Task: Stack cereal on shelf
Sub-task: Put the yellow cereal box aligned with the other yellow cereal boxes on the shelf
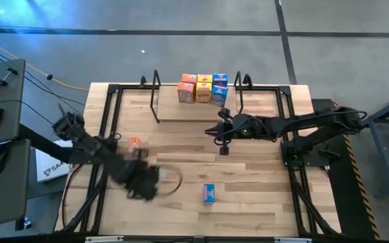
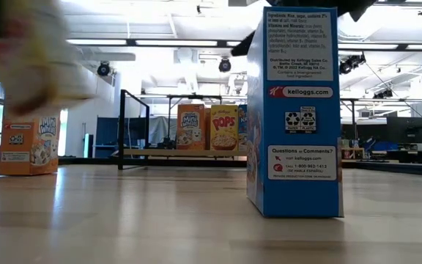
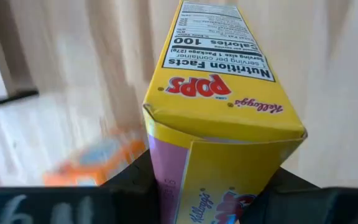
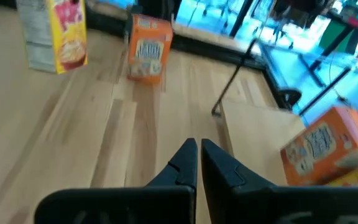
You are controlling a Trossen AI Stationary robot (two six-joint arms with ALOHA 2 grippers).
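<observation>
Your left gripper (image 3: pixel 213 186) is clamped on a yellow cereal box (image 3: pixel 222 93), its dark fingers (image 3: pixel 135 180) pressing the box's lower sides; the nutrition panel and a red logo face the wrist camera. From above, this gripper (image 1: pixel 142 181) sits over the near left part of the table (image 1: pixel 262 209), and the box is lost in blur there.

On the shelf (image 1: pixel 188 111), a light board at the far edge of the table with black wire frames (image 1: pixel 156 94) at both ends, you see a cluster of boxes (image 1: pixel 202 88) in two rows: orange, yellow and blue. They stand touching one another, toward the right half of the board.

Loose boxes lie on the table. An orange box (image 1: pixel 135 143) stands just beside your left arm, well in front of the shelf. A blue box (image 1: pixel 209 193) stands upright near the table's front, right of the left gripper; in the low view it fills the foreground (image 2: pixel 295 110).

Your right gripper (image 1: pixel 224 145) hangs over the table just in front of the shelf's right end. Its fingers (image 4: pixel 185 165) are pressed together with nothing between them. Its wrist camera shows an orange box (image 4: pixel 331 146) on the shelf board.
</observation>
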